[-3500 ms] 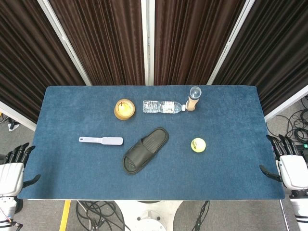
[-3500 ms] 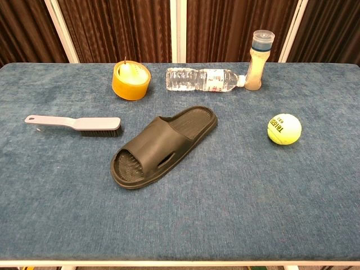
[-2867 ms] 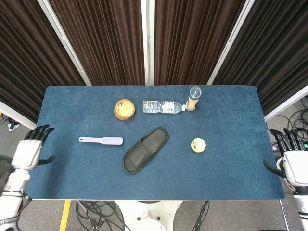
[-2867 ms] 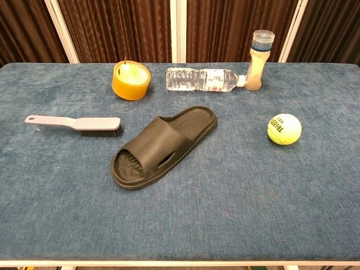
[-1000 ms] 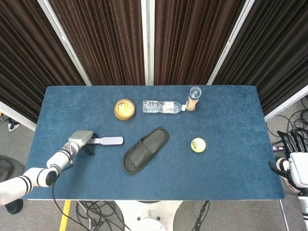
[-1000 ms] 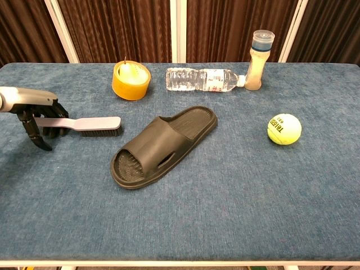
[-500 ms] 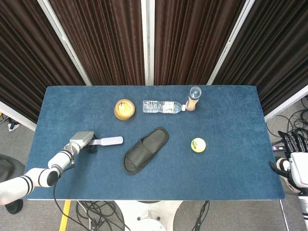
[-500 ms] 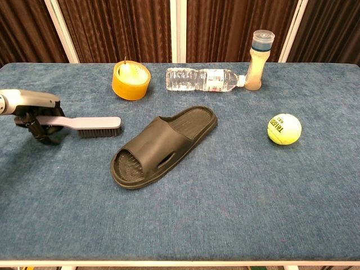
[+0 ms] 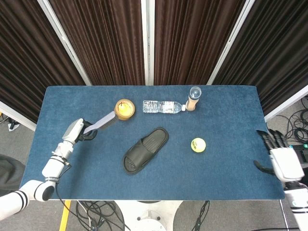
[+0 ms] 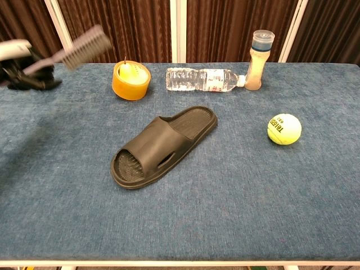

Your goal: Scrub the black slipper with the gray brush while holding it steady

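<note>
- Progress looks early: the left hand [image 9: 77, 130] grips the gray brush [image 9: 102, 121] by its handle, raised clear of the table [image 9: 231, 110] near its left edge, head tilted upward.
- Scrubbing is not yet begun; the black slipper [image 9: 145, 150] lies untouched near the table's middle, toward the front edge.
- Steadying is left too: the right hand [image 9: 281, 162] sits off the right edge, fingers apart, holding nothing.
- Slipper: moulded, matte, rubbery-looking, open-toed with a broad strap.
- Brush: slim plastic handle, dark bristles along one side [image 10: 84, 47].
- Table: covered in blue, felt-like cloth.
</note>
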Robot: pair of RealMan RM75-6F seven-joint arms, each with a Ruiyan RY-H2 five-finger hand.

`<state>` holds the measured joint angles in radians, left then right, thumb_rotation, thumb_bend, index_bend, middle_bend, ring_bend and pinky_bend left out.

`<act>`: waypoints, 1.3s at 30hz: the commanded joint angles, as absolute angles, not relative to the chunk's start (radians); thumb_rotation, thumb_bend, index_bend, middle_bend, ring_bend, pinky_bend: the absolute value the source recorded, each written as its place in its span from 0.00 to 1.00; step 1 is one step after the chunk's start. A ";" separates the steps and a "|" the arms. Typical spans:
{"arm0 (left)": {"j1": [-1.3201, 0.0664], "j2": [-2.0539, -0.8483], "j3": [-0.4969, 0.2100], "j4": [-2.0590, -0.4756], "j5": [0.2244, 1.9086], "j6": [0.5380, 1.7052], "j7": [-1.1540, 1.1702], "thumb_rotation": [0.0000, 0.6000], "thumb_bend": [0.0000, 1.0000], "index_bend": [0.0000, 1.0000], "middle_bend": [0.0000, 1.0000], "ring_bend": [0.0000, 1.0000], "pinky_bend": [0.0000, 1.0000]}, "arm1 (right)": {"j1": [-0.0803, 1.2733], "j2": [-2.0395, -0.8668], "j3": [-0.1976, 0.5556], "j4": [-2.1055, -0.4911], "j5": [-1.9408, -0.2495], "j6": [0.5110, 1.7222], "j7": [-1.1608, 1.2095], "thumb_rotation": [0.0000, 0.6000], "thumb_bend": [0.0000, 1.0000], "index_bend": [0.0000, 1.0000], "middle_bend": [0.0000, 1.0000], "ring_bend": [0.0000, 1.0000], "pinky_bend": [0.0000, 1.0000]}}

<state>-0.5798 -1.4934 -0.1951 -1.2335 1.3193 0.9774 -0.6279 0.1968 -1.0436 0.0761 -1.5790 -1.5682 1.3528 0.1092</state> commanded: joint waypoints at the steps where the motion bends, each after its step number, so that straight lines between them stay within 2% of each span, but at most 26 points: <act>1: -0.484 -1.557 -0.158 -1.168 1.530 1.234 -0.778 1.00 0.47 1.00 1.00 1.00 1.00 | 0.295 -1.045 0.078 -1.625 -1.632 1.248 0.092 1.00 0.13 0.08 0.13 0.00 0.04; 5: -0.461 -1.593 -0.093 -1.095 1.632 1.348 -0.724 1.00 0.47 1.00 1.00 1.00 1.00 | 0.457 -1.065 0.113 -1.674 -1.653 1.055 0.071 1.00 0.13 0.08 0.13 0.00 0.04; 9: -0.447 -1.623 -0.034 -1.035 1.714 1.423 -0.626 1.00 0.47 1.00 1.00 1.00 1.00 | 0.628 -1.127 0.164 -1.671 -1.586 0.826 0.054 1.00 0.13 0.08 0.11 0.00 0.04; 14: -0.441 -1.656 0.013 -0.979 1.747 1.428 -0.544 1.00 0.47 1.00 1.00 1.00 1.00 | 0.815 -1.268 0.209 -1.555 -1.457 0.584 -0.036 1.00 0.12 0.04 0.05 0.00 0.04; 17: -0.444 -1.684 0.018 -0.938 1.747 1.430 -0.510 1.00 0.47 1.00 1.00 1.00 1.00 | 0.899 -1.347 0.217 -1.479 -1.378 0.489 -0.104 1.00 0.09 0.01 0.03 0.00 0.02; 21: -0.456 -1.719 0.012 -0.885 1.733 1.412 -0.473 1.00 0.47 1.00 1.00 1.00 1.00 | 0.989 -1.433 0.210 -1.377 -1.288 0.415 -0.193 1.00 0.06 0.00 0.00 0.00 0.00; 29: -0.481 -1.789 0.007 -0.803 1.723 1.399 -0.387 1.00 0.47 1.00 1.00 1.00 1.00 | 1.134 -1.575 0.161 -1.205 -1.127 0.345 -0.324 1.00 0.05 0.00 0.00 0.00 0.00; 39: -0.529 -1.863 -0.008 -0.709 1.703 1.375 -0.384 1.00 0.47 1.00 1.00 1.00 1.00 | 1.249 -1.690 0.087 -1.070 -0.972 0.337 -0.389 1.00 0.07 0.00 0.02 0.00 0.00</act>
<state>-0.5222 -1.8545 -0.0043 -0.7176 1.7065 1.3760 -0.3828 1.2377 -1.6777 0.0996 -1.0798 -0.9875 0.3374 -0.3789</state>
